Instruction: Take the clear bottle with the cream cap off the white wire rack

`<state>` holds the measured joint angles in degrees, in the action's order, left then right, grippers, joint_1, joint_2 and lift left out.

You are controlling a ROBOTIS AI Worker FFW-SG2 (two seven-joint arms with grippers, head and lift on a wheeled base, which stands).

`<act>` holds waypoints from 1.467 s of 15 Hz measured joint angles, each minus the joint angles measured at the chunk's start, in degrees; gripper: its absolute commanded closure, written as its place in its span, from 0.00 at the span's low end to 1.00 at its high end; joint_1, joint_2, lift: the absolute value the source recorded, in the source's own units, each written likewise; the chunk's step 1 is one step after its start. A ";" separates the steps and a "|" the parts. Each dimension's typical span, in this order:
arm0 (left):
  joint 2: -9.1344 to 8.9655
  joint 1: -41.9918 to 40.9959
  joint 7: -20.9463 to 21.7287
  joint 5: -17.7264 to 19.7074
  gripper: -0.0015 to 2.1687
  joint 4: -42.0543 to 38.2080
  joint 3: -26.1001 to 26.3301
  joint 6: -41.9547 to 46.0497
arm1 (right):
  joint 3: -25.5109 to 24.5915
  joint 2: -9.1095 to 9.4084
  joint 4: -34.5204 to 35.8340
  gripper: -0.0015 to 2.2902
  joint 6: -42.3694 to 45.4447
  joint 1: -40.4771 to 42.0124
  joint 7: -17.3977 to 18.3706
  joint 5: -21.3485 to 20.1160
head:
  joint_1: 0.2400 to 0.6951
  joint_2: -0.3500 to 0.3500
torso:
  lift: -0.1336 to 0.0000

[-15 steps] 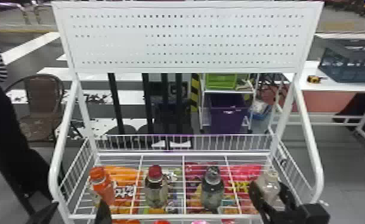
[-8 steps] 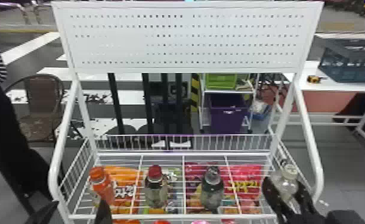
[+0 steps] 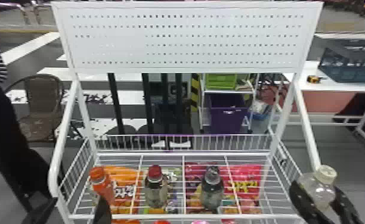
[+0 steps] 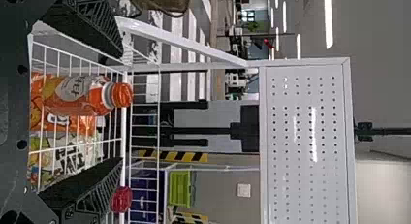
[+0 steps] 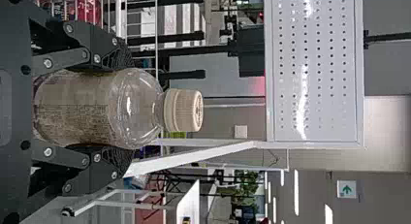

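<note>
Bottle of clear plastic with cream cap [image 5: 97, 107] held between right flat black fingers [image 5: 99, 44], cap beyond fingertips, long axis near upright, by right side of white wire rack [image 3: 161, 216]; likely next, carry outward, level; left black fingers [image 4: 92, 20] wide apart

The head view looked ahead and down at the white wire rack [image 3: 176, 216]. Both wrist views, turned sideways, looked ahead from closer in. All three shared the holey board [image 3: 188, 40], high in the head view.
</note>
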<state>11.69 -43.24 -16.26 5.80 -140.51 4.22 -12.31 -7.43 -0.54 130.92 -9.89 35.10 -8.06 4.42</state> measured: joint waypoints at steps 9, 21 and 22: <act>-0.02 0.39 0.00 0.25 0.06 0.11 -0.43 0.43 | -8.24 0.54 9.65 0.43 -1.79 11.96 -2.90 7.68 | 0.57 0.50 | 1.00; -0.18 0.08 -0.03 0.18 0.06 -0.35 -0.01 0.76 | -4.88 0.54 9.79 0.43 0.26 11.74 -3.36 6.65 | 0.57 0.50 | 1.00; -0.18 0.08 -0.01 0.18 0.06 -0.37 -0.01 0.76 | -4.88 0.54 9.79 0.43 0.26 11.70 -3.39 6.65 | 0.57 0.50 | 1.00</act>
<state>11.51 -43.15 -16.26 5.97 -140.88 4.21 -11.55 -12.30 0.00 140.71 -9.63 46.80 -11.45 11.07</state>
